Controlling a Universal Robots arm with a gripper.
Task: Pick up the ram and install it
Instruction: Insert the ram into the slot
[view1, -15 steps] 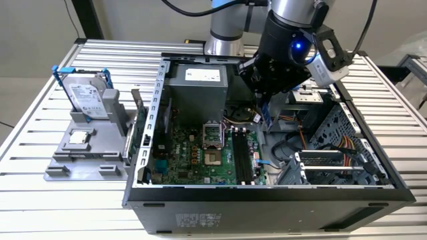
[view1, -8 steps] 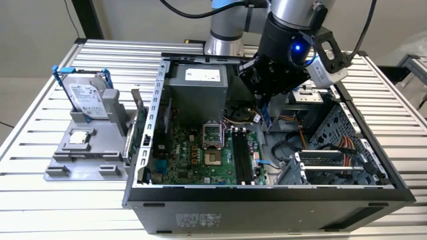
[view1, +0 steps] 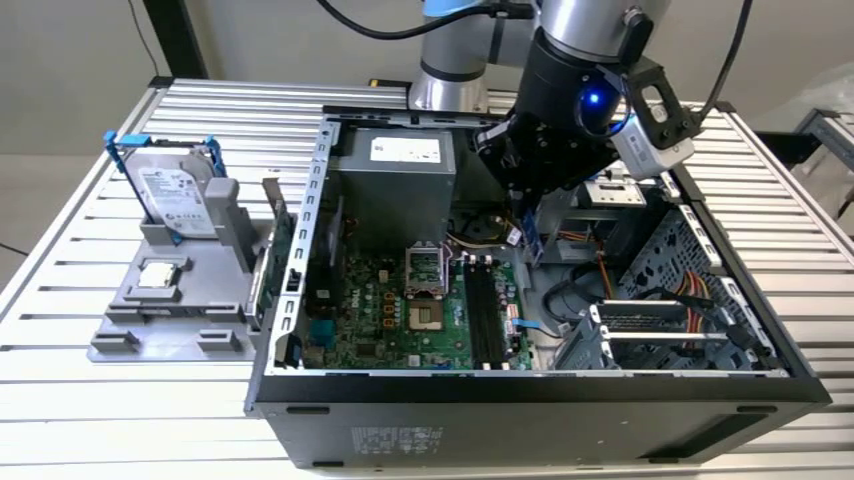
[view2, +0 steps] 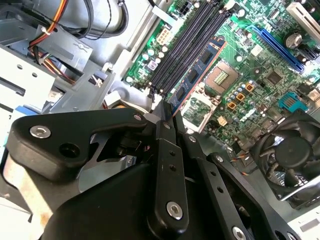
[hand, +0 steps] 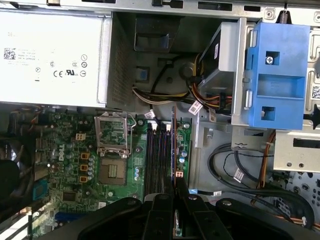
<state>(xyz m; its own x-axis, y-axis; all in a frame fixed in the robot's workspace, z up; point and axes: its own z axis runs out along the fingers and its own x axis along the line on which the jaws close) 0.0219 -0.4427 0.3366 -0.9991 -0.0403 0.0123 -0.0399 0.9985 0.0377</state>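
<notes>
The ram (view1: 531, 240) is a thin circuit-board stick with black chips, and my gripper (view1: 527, 215) is shut on its upper end. It hangs inside the open computer case (view1: 534, 385), over the back end of the motherboard's black memory slots (view1: 487, 310). In the second wrist view the ram (view2: 195, 72) slants out from my gripper (view2: 165, 115) beside the memory slots (view2: 185, 45). In the first wrist view the ram (hand: 174, 140) appears edge-on, a thin line running along the memory slots (hand: 157, 155) from my gripper (hand: 176, 187). Whether it touches a slot I cannot tell.
A grey power supply (view1: 400, 170) sits behind the motherboard, with a processor socket (view1: 430, 300) beside the slots. Cables and a drive cage (view1: 667, 320) fill the exterior view's right. Outside the case stands a grey holder (view1: 174, 300) with a hard drive in a blue frame (view1: 174, 195).
</notes>
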